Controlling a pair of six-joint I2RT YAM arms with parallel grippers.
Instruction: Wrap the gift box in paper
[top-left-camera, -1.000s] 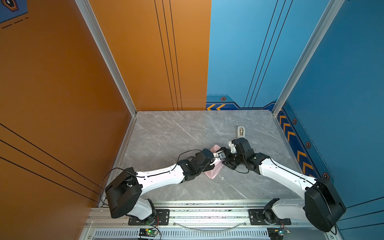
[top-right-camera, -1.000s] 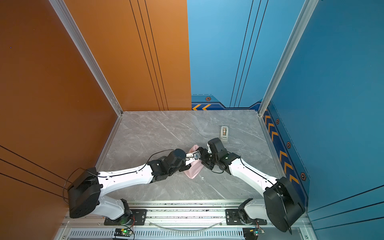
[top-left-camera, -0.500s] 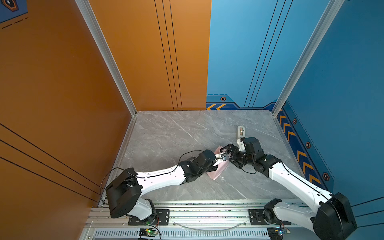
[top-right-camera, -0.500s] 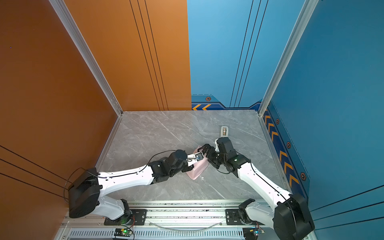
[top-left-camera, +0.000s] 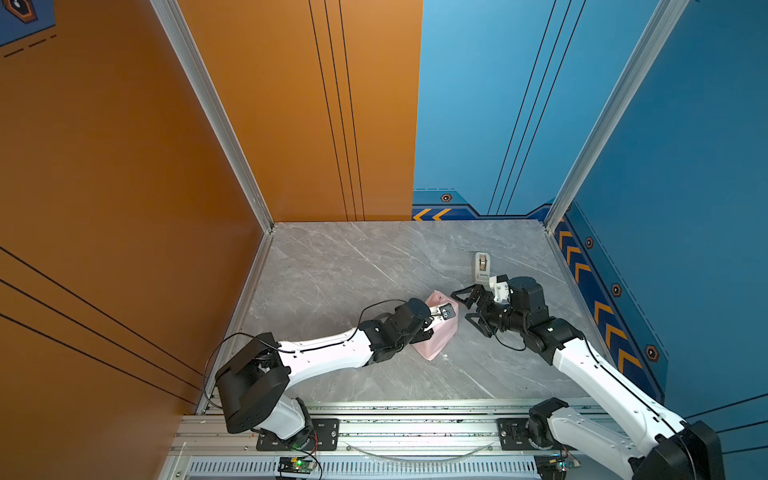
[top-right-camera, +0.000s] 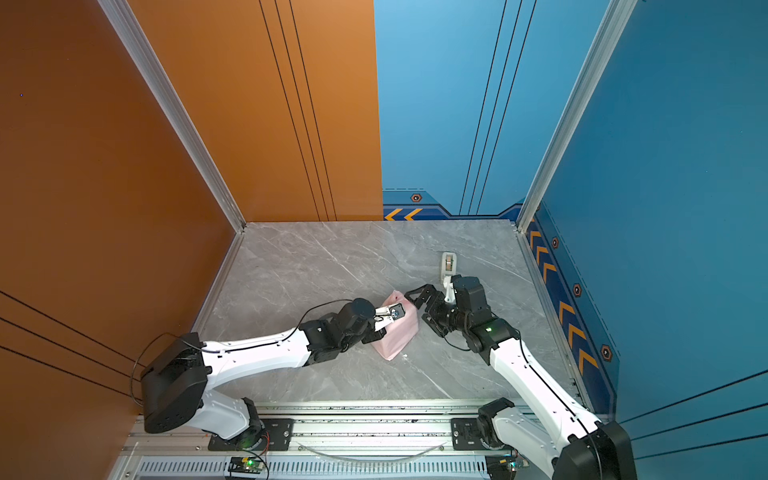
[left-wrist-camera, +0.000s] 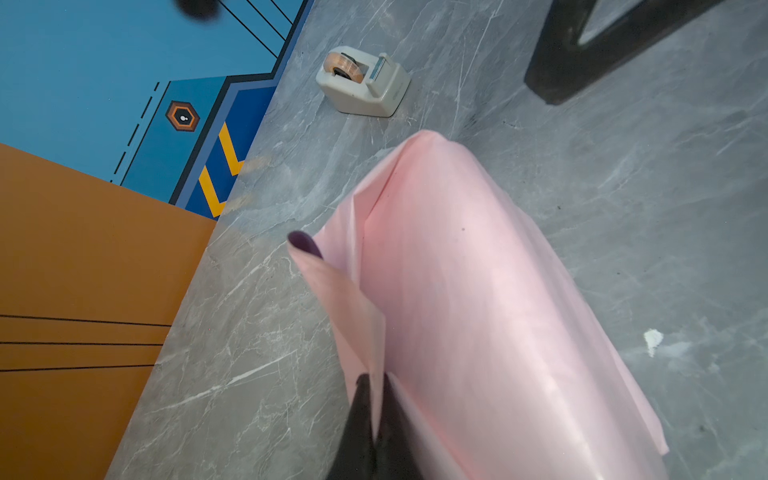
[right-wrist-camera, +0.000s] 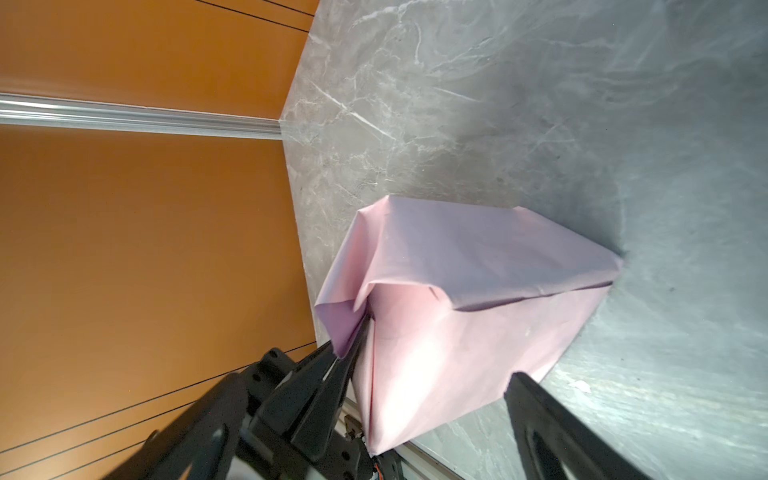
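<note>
The paper (top-left-camera: 437, 334) (top-right-camera: 395, 334) is folded into a pale pink bundle on the grey table, and its lilac face (right-wrist-camera: 478, 249) shows on top in the right wrist view. The gift box is hidden under it. My left gripper (left-wrist-camera: 374, 379) (top-right-camera: 380, 330) is shut on a raised flap of the paper at the bundle's left side. To the right of the bundle, a short gap away, my right gripper (top-left-camera: 466, 309) (top-right-camera: 421, 308) (right-wrist-camera: 376, 378) stands wide open and holds nothing.
A beige tape dispenser (top-left-camera: 481, 266) (top-right-camera: 448, 266) (left-wrist-camera: 361, 83) stands just behind the right gripper. A small white scrap (left-wrist-camera: 652, 338) lies on the table (top-left-camera: 353, 270) near the bundle. Orange and blue walls close in the left, back and right.
My right gripper has let go at the bundle, opened fully and drawn back to the right, toward the tape dispenser. The left gripper has kept its hold on the paper.
</note>
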